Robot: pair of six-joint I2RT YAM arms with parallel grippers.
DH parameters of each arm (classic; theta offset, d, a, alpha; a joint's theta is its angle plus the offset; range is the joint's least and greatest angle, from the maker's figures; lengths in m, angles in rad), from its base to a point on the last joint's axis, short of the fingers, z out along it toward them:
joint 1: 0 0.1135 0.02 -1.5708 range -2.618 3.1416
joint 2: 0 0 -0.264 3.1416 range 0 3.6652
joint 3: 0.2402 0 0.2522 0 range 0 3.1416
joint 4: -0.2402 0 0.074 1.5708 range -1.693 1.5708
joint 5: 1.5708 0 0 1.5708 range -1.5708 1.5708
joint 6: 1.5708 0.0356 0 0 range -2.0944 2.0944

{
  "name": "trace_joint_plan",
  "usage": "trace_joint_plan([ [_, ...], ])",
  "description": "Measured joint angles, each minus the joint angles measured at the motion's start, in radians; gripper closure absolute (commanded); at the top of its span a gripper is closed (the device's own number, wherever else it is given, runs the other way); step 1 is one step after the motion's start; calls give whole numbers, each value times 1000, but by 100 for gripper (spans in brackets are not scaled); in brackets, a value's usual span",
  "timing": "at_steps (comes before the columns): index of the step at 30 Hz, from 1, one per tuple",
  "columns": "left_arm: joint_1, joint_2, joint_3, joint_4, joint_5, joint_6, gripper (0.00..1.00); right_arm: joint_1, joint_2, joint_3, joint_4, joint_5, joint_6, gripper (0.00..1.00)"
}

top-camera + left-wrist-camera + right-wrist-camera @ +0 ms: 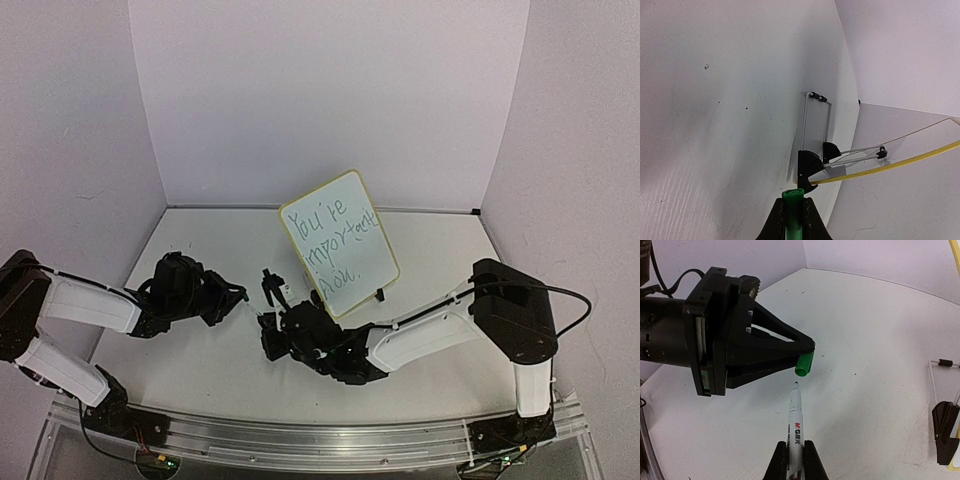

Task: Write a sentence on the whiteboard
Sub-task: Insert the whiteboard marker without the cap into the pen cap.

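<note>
Green cap (804, 364) clamped in left gripper (809, 349), at 12 o'clock from the marker (795, 422) clamped in right gripper (795, 452), tip aligned for recapping (sentence (338, 243) looks finished).

Whiteboard (340, 245) stands rear centre on surface (200, 360); right tool (795, 460) with marker (796, 425) before it, left tool (807, 352) with cap (804, 365) just left.

White shells cover the left arm (80, 300) and right arm (430, 335) between black joints. The left gripper (810, 346) is matte black: wedge-shaped fingers (770, 335), small screws (748, 330) on the boxy body behind them, a black cable (685, 274) looping further back.
</note>
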Motion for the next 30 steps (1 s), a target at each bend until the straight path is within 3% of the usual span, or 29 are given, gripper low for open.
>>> trace_joint_plan([
  [30, -18, 0, 0, 1, -2, -17, 100, -5, 16, 18, -5, 33, -10, 100],
])
